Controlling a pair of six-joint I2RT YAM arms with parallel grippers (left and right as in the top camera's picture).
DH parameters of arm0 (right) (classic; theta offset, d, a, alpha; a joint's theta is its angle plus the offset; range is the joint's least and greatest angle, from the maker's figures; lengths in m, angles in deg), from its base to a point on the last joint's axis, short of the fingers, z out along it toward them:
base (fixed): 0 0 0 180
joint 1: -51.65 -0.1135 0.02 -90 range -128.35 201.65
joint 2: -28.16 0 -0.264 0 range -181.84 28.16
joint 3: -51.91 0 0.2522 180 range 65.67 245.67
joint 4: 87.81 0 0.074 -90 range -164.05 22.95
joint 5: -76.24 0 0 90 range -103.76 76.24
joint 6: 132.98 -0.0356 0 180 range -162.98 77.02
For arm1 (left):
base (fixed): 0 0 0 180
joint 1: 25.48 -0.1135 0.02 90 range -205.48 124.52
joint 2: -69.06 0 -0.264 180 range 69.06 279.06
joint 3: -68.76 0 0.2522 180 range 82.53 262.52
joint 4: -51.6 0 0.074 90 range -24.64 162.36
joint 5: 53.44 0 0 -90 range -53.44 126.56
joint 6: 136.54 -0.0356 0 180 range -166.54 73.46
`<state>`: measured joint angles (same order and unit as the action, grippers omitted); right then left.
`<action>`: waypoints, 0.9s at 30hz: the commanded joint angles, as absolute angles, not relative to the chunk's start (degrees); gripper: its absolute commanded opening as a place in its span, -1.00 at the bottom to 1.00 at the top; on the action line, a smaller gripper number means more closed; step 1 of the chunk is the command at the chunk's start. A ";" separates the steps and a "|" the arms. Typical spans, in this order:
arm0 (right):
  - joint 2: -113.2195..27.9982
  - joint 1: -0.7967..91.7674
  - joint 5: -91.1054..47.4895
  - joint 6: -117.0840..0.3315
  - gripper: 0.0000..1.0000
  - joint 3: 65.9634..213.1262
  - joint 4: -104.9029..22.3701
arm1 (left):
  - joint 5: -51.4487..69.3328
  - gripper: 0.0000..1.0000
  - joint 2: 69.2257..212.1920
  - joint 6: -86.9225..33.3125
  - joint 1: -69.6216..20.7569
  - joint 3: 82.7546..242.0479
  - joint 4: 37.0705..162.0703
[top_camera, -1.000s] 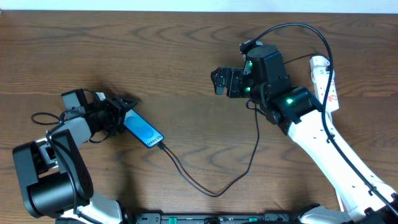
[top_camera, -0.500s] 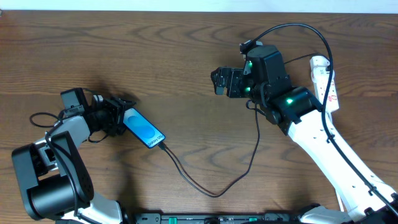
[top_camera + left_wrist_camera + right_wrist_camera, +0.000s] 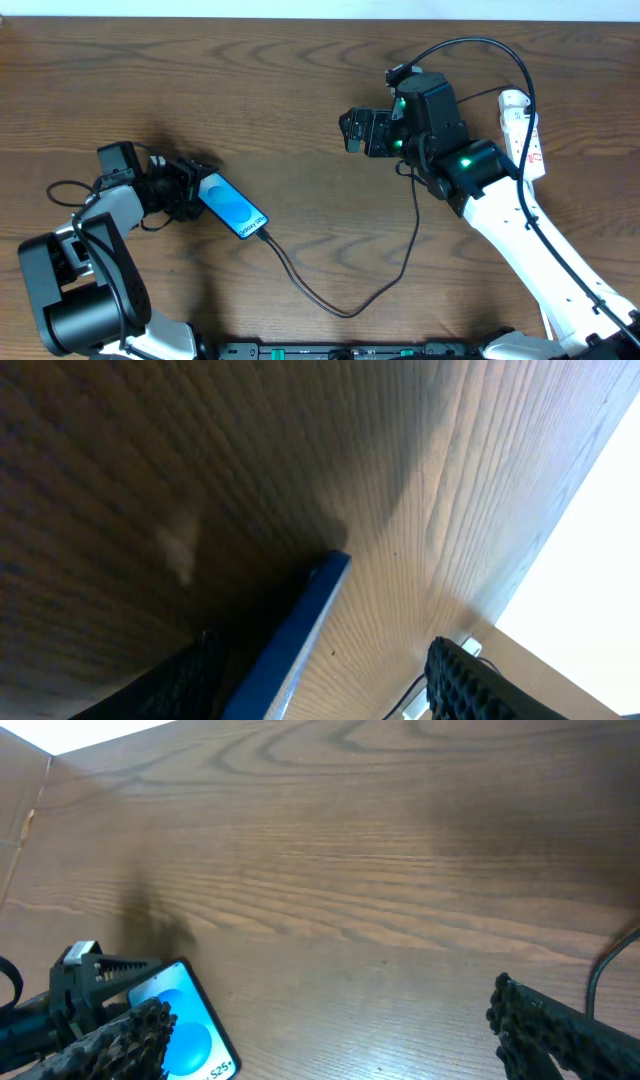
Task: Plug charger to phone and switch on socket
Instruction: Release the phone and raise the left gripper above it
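Left gripper (image 3: pixel 196 187), mid-left in the overhead view, is partly open and straddles the upper-left end of the phone (image 3: pixel 233 207); the left wrist view shows a gap on one side. Phone is tilted off the table (image 3: pixel 250 80), screen up. Charger (image 3: pixel 340 311) tip meets the phone's lower-right end. Right gripper (image 3: pixel 350 132), upper centre-right, is wide open and empty. Socket (image 3: pixel 527 128) lies at the upper right.

White/blk arms (image 3: pixel 540 240), grn LEDs (image 3: pixel 465 161)

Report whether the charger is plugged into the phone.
Plugged in, it seems: overhead, the charger ends right at the phone, at its lower edge.
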<state>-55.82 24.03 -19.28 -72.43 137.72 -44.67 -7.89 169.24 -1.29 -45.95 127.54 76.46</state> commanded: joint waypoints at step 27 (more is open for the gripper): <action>-55.74 24.56 -18.61 -71.56 0.98 137.98 -44.47 | 5.79 0.37 172.76 -0.81 -46.04 124.09 83.14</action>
